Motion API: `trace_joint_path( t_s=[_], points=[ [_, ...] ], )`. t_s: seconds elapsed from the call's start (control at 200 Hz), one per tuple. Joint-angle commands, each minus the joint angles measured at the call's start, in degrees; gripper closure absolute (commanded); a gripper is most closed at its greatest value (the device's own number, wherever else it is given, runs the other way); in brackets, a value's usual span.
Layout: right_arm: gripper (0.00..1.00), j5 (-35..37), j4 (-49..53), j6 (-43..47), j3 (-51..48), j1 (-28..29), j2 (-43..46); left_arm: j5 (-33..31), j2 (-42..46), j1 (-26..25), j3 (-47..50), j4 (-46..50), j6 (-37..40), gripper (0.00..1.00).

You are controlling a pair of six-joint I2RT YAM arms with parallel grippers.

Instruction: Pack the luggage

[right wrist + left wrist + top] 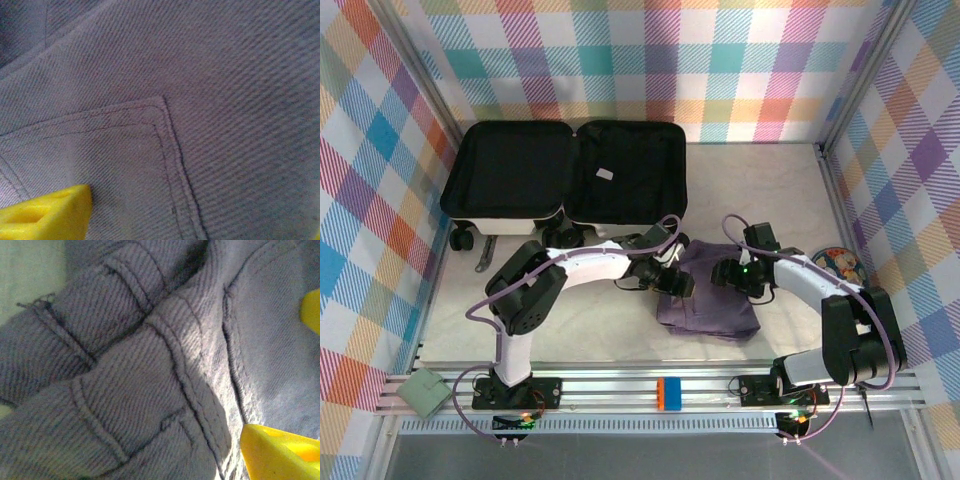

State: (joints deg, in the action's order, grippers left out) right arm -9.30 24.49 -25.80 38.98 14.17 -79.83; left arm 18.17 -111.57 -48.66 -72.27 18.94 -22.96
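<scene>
Purple twill lies under both tools. In the left wrist view, the left gripper's (pixel 670 281) two yellow fingertips (pixel 280 455) stand apart over a seamed, bunched fold, spread and pinching nothing. In the right wrist view, one yellow fingertip (pixel 45 211) of the right gripper (pixel 730 272) sits at the low left corner. Flat cloth with a stitched pocket runs across the rest, so its jaws also look spread and hold nothing. From above, the two grippers sit low on the back edge of the folded garment (pixel 712 308), left and right of its middle, and it lies on the table (pixel 770 180) between the arms. Just behind it, toward the back left, the luggage (pixel 510 170) lies open flat with both black-lined halves facing up. They are bare except for a small white tag (pixel 605 174) in the right half. By my reading, packing has barely begun: nothing is inside yet. The garment has to be gripped, carried back into one half and laid flat, and the shell probably needs shutting afterwards.
</scene>
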Motion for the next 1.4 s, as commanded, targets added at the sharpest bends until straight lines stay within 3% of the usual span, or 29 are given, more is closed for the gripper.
trace_joint_path(
  t_s=[0.0,0.265,0.405,0.47,0.685,0.84,1.1,1.27,1.395],
  points=[
    [0.3,-3.4,-1.43,-2.3,-1.12,2.53,-0.26,4.82,-3.98,0.05,-1.41,-5.05,-1.67,0.16],
    [0.41,-4.15,-2.76,-3.85,-2.54,4.57,0.7,8.32,-6.9,-1.16,-4.16,-8.97,-3.36,0.22],
    [0.53,-3.98,-3.14,-4.39,-3.38,4.69,3.14,8.2,-7.1,-1.87,-4.81,-10.19,-4.19,0.6],
    [0.58,-3.85,-2.53,-4.19,-3.39,4.69,4.54,7.84,-6.7,-1.87,-4.68,-10.28,-4.2,0.73],
    [0.83,-3.7,1.22,-3.06,-2.15,4.68,10.06,5.44,-1.82,-1.87,-3.2,-9.29,-3.87,0.97],
    [0.92,-3.71,4.77,-2.12,0.01,4.78,14.64,2.76,4.3,-1.87,-2.68,-6.54,-3.11,1.0],
    [0.95,-3.7,9.17,-0.3,6.25,5.77,18.65,-2.48,12.72,-1.87,-4.78,0.8,-1.55,1.0],
    [0.95,-5.34,7.7,0.71,13.55,6.16,15.58,-5.23,13.25,-0.51,-10.69,7.82,1.18,1.0],
    [0.95,-5.28,5.57,1.02,20.94,7.17,9.52,-5.78,12.92,3.26,-14.27,11.03,2.88,1.0]
  ],
)
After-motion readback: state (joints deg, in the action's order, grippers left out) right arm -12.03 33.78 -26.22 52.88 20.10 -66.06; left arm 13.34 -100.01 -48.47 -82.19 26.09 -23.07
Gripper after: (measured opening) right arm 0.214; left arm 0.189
